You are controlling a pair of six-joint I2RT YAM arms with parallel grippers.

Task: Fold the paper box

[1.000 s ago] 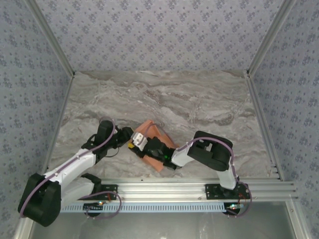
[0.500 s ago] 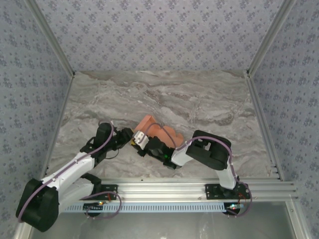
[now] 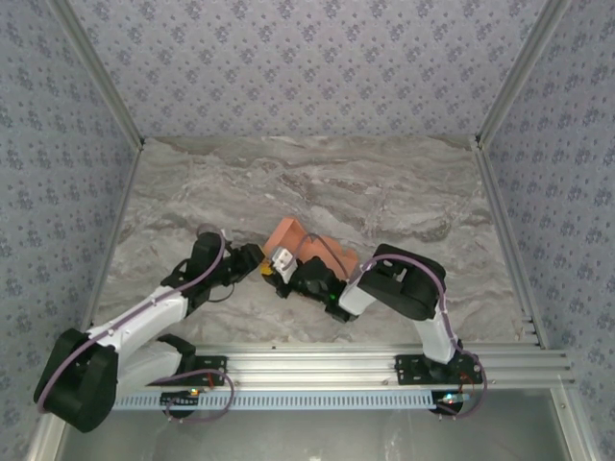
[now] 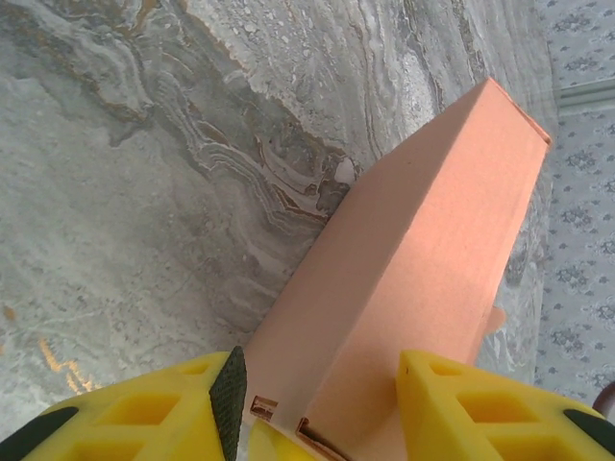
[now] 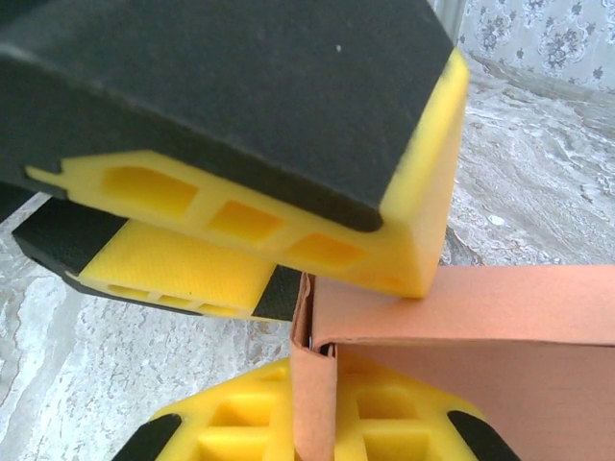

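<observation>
We grip the paper box (image 3: 327, 252) mid-fold at the middle of the desk (image 3: 404, 192).
Nearest us, in the wrist frames, the left fingers (image 4: 452, 403) pinch the box across its width, we judge to steady it, while the right fingers (image 5: 288, 230) are pressed together on its end flap (image 5: 312, 403), probably tucking it. Farther off, the box's far end faces away, and the arms cover its near part from above.
</observation>
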